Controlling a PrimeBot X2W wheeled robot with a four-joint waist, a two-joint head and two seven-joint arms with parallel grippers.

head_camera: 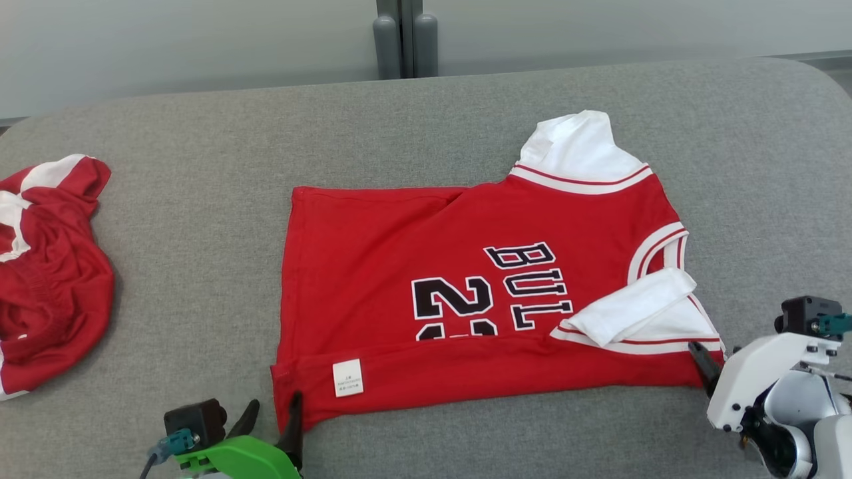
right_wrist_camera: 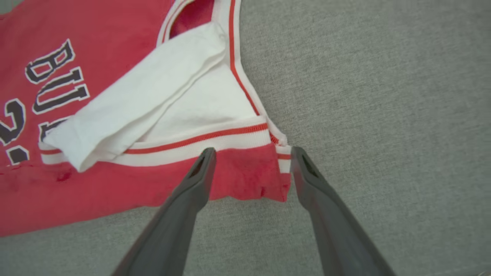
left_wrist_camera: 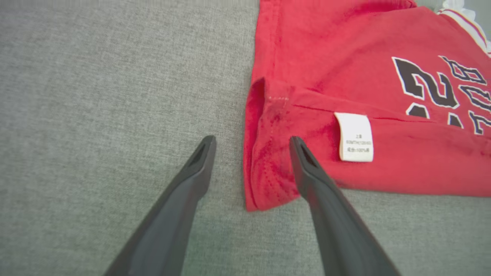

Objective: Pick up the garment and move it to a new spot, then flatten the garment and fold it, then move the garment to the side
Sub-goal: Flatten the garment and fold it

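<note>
a grey fabric surface (head_camera: 200,266) with rounded corners; behind it a pale wall (head_camera: 166,40) and two grey posts (head_camera: 406,43).

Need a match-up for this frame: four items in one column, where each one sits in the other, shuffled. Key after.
Column one
1. red jersey with black lettering
2. crumpled red-and-white garment
3. small white care label
4. white folded sleeve

Column two
A. far left of the grey fabric surface
B. on the folded-up strip along the jersey's near edge
C. lying over the jersey's front at its right end
D. spread across the middle of the surface

Pairs: 1-D, 2-A, 3-B, 4-C
</note>
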